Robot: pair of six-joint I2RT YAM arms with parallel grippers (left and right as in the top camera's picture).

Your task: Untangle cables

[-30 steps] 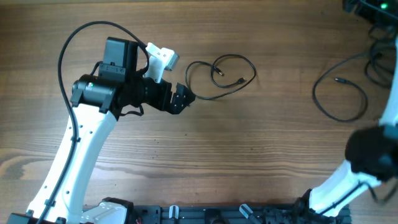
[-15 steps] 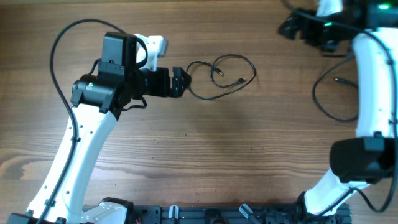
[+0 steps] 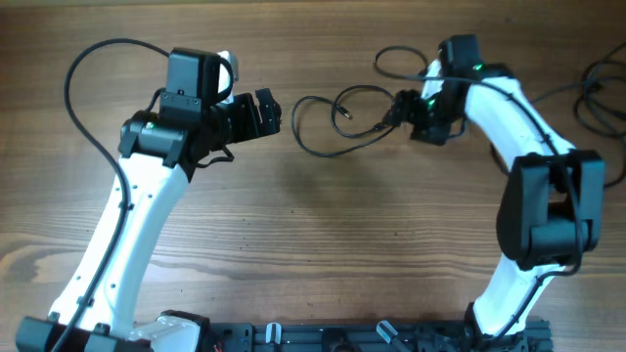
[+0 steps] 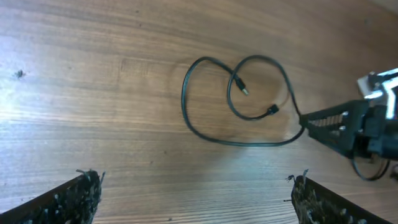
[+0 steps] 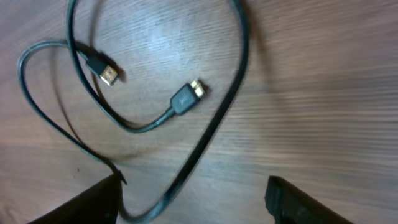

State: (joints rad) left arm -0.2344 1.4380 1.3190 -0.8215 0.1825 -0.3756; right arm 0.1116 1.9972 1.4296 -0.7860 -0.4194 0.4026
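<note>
The thin black looped cable (image 5: pixel 214 124) lies flat on the brown wooden table (image 3: pixel 323 254) between the 2 arms, its 2 gold-tipped plugs (image 5: pixel 185 98) inside the loop. The right gripper (image 3: pixel 396 110) sits at the loop's right end, jaws partly apart with the cord running between them, ungripped. The left gripper (image 3: pixel 266 110) hangs just left of the loop, spread wide and empty. Another black cord (image 3: pixel 391 57) curls behind the right arm (loose cable or arm wire, I cannot tell). More dark cords (image 3: pixel 599 88) lie at the far right edge.
</note>
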